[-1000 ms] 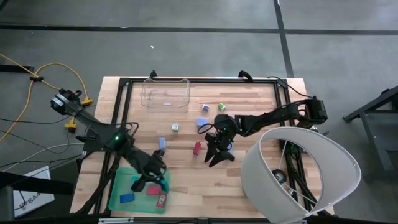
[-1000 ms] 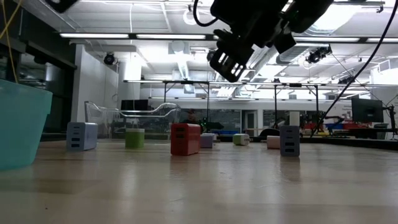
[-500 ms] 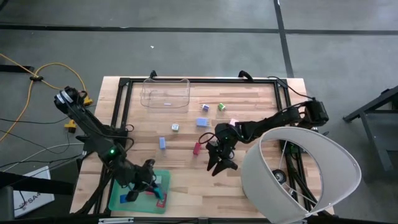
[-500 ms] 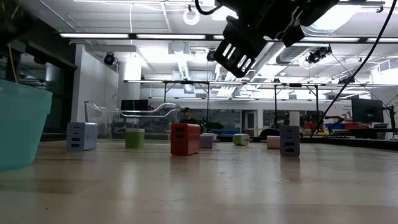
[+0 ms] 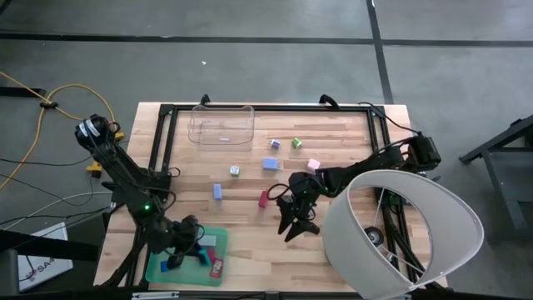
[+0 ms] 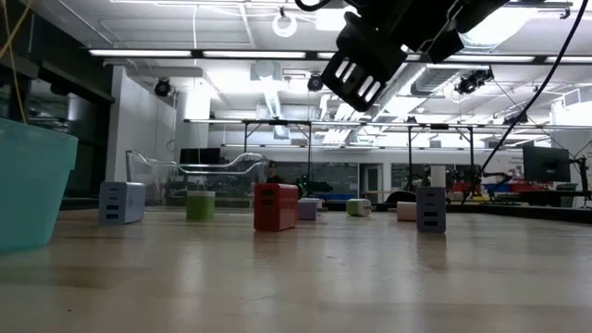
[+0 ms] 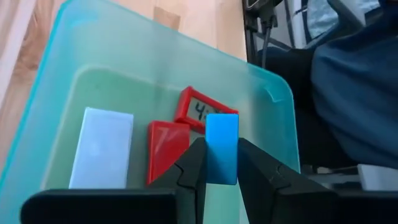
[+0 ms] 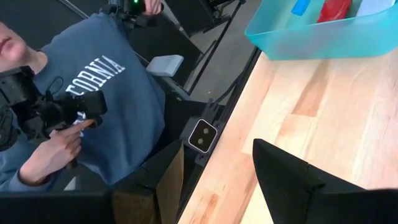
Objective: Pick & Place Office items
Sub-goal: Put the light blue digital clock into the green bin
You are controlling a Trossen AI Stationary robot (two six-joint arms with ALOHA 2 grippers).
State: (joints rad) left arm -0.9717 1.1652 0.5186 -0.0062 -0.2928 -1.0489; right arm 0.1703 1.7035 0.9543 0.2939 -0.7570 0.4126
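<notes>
- At the worktop's front left corner: a flat green tray. Inside it, seen from the left wrist: a pale blue slab, a red wedge and a red gadget with a small screen reading "4", the rest of the figure hidden.
- Just above the tray: the left gripper, pinched narrow on an upright blue block.
- Past the front edge: a person in a blue sweatshirt lettered "ORNIA", the word's start out of sight.
- Near the front edge, to the right of the tray: the right gripper, raised off the wood, fingers partly apart with nothing between them.
- Mid-worktop: a red block and a light blue block, standing apart.
- Farther back: a white piece, a blue piece and a pink piece, then a purple piece just beside a green piece.
- At the far edge: a clear bin.
- Against a second ago: left gripper shifted from the tray's far right part toward its front left. Right gripper pulled back from beside the red block toward the front edge, uncovering the pink piece. Loose blocks unmoved.
</notes>
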